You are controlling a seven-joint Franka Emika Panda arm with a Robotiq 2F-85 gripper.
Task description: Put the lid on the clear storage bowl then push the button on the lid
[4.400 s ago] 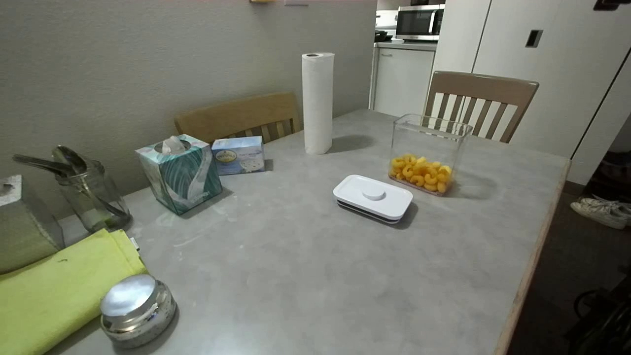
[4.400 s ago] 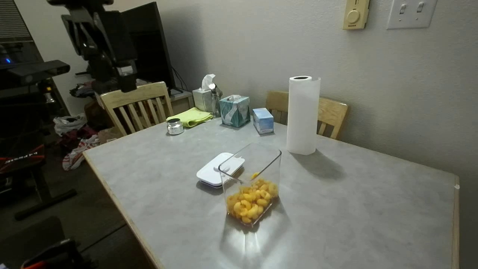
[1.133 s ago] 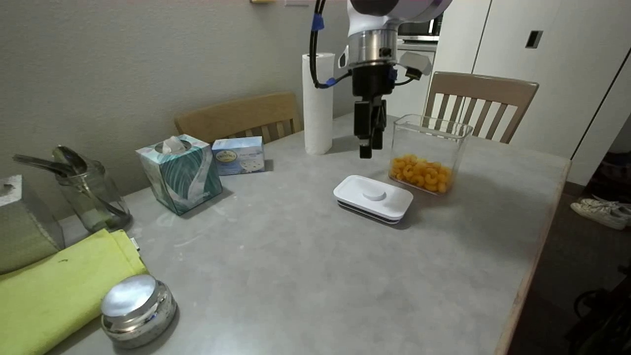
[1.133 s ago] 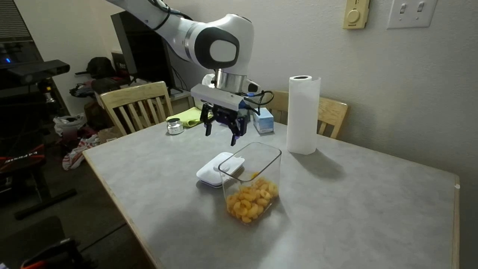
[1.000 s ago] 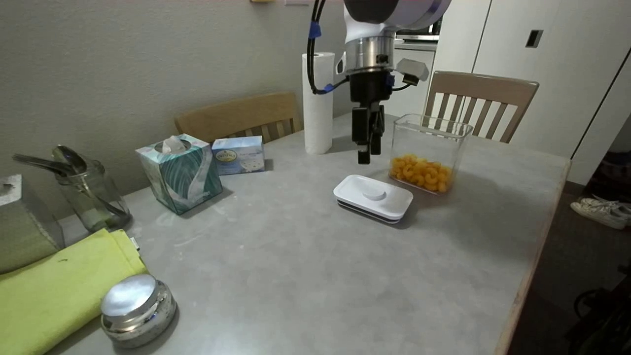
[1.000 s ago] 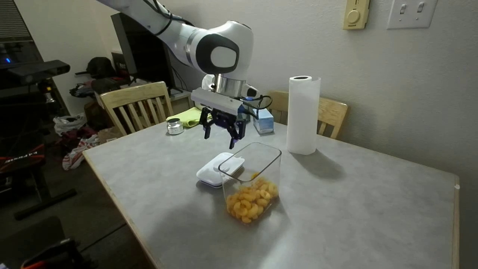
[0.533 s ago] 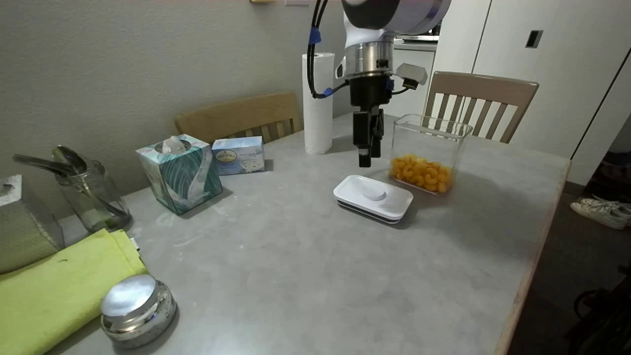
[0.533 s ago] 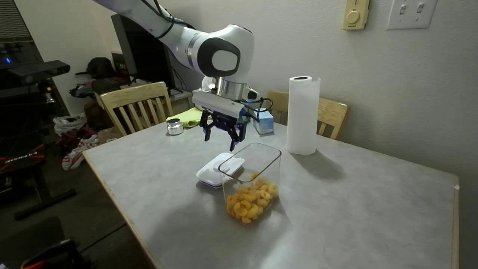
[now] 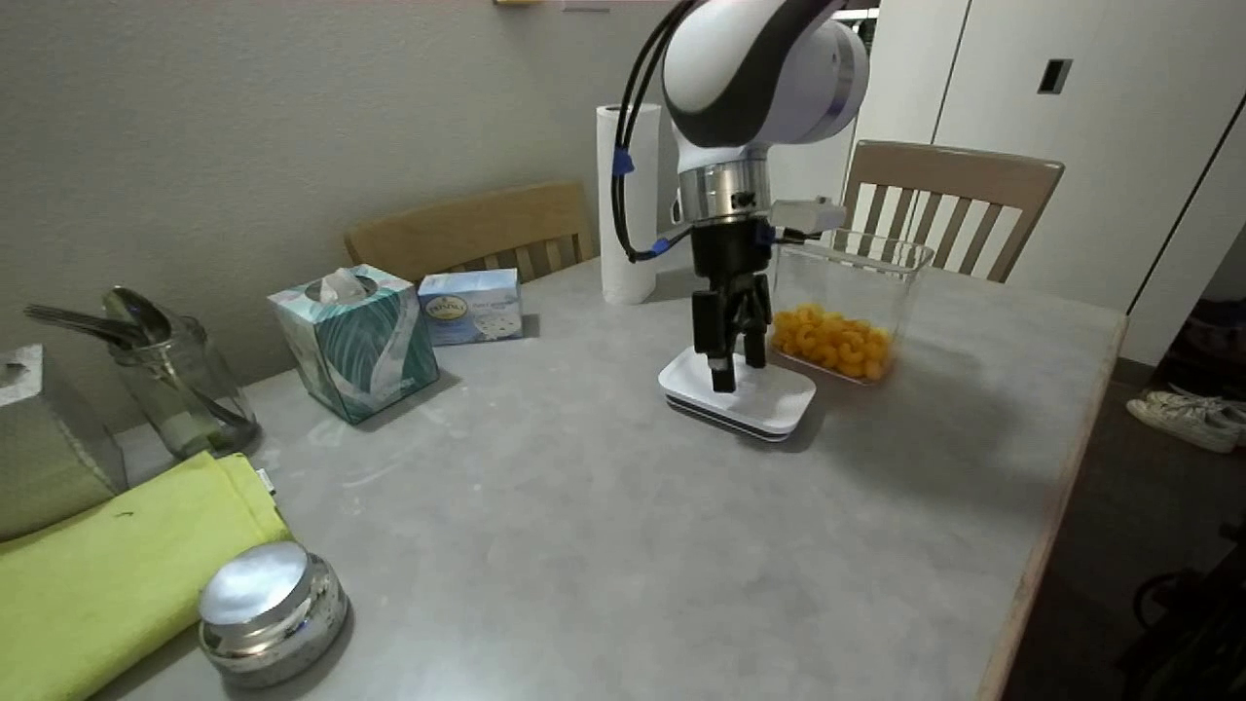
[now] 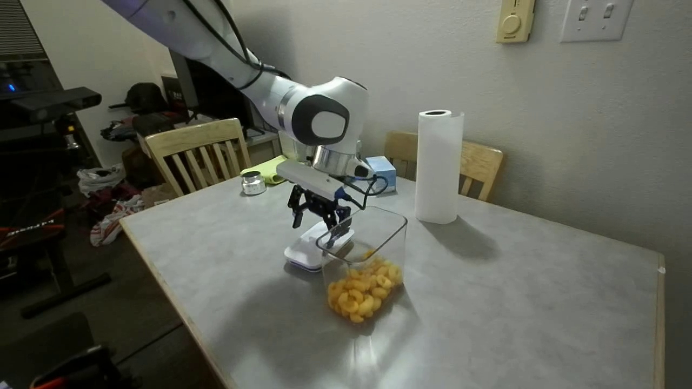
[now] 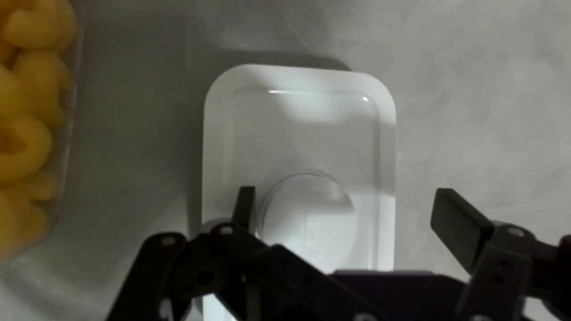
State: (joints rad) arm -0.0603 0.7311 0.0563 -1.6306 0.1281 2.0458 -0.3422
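So, nearest in an exterior view, a shiny metal jar [image 9: 274, 618] sits just beside a folded yellow-green cloth [image 9: 127, 574], both on the grey table [image 9: 545, 545]. Past them, cutlery [image 9: 141, 313] leans in a glass jar [image 9: 219, 375].

Now to the middle, where it counts! The white lid [image 9: 784, 399] lies flat on the tabletop, and the gripper [image 9: 738, 365] hangs directly over it. Check the wrist view: fingers [image 11: 461, 229] spread wide apart, one above the lid just beside the round button [image 11: 310, 218], the other out past the lid's long edge, above the table. Is either fingertip touching plastic? Cannot tell from these angles.

Off to the side stands a teal tissue box [image 9: 375, 360]. Just beyond the lid, a strip of table between them, there's the clear storage bowl [image 9: 845, 280], upright, lid off, yellow-orange pieces [image 9: 837, 341] heaped low inside, showing through its walls in both exterior views.

Farther back: a blue-and-white box [image 9: 477, 310], then a paper towel roll [image 9: 628, 282] standing tall. Behind the table, a light wooden chair [image 9: 487, 214], a browner chair [image 9: 959, 167], and, deepest of all, white door panels [image 9: 1090, 175].
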